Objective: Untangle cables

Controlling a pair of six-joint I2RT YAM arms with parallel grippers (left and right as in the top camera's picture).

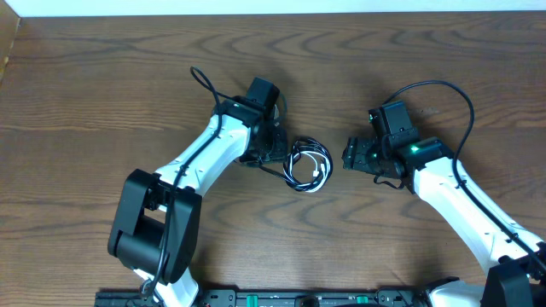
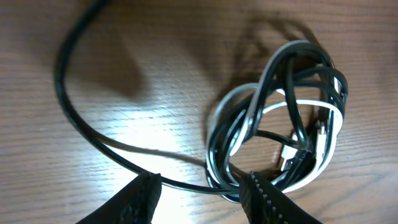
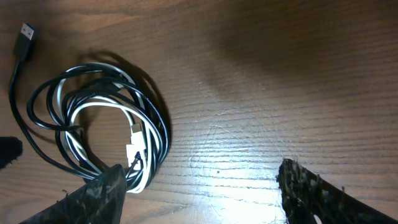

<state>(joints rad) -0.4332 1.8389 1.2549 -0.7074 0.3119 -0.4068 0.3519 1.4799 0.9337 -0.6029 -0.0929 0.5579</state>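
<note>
Cables sit in one knotted bundle (image 1: 307, 165) near the middle of the brown wooden surface (image 1: 102, 77), between the two arms. The black cable (image 2: 61, 87) and the white cable (image 3: 99, 106) are looped through each other in a rough ring, and the white strands run inside and alongside the black ones. One loose black strand leaves the ring and curves away across the wood. It ends in a black plug (image 3: 25, 32) that sticks up off the surface, apart from the bundle. Small white plug ends (image 3: 134, 149) rest inside the ring.

The left hand (image 1: 275, 150) is just beside the bundle's left edge, with its fingers (image 2: 140, 199) spread apart. In the left wrist view the loose black strand passes through the gap between them, and the ring's edge lies against one finger. It grips nothing.

The right hand (image 1: 351, 155) is near the bundle's right side, with a strip of bare wood between them in the overhead view. Its fingers (image 3: 317, 196) are wide apart and hold nothing. In the right wrist view the ring's edge meets the tip of one finger, but I cannot tell whether they touch.
</note>
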